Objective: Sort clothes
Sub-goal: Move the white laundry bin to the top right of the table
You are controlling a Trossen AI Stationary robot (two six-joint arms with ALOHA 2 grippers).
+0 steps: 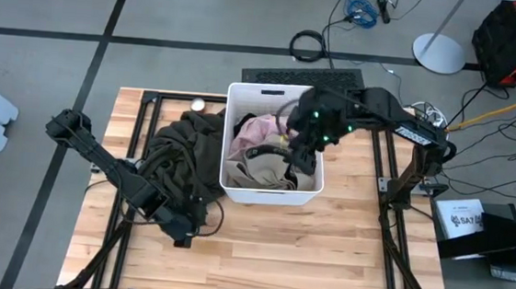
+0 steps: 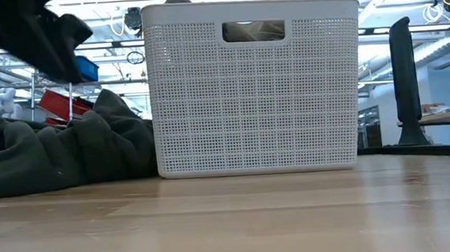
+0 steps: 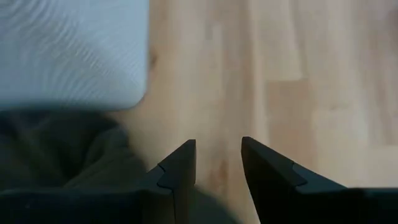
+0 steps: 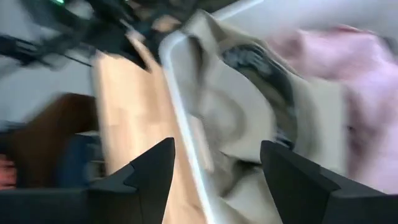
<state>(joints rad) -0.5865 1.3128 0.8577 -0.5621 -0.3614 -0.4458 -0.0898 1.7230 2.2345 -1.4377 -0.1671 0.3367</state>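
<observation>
Your right gripper (image 1: pixel 305 157) hangs over the white bin (image 1: pixel 269 197), fingers apart and holding nothing; your left gripper (image 1: pixel 180 233) sits low at the near edge of the clothes pile, also released.

In the bin you have the pale pink garment (image 1: pixel 257 128) toward the far side and the beige garment (image 1: pixel 258 170) with its dark waistband nearer you. The large dark olive garment (image 1: pixel 184 150) lies heaped on the wooden table (image 1: pixel 323 251), touching the bin's left wall. Your left fingers (image 3: pixel 180 171) stand parted above bare wood, just beside the olive cloth. Your right fingers (image 4: pixel 152 168) are well above the bin rim.
</observation>
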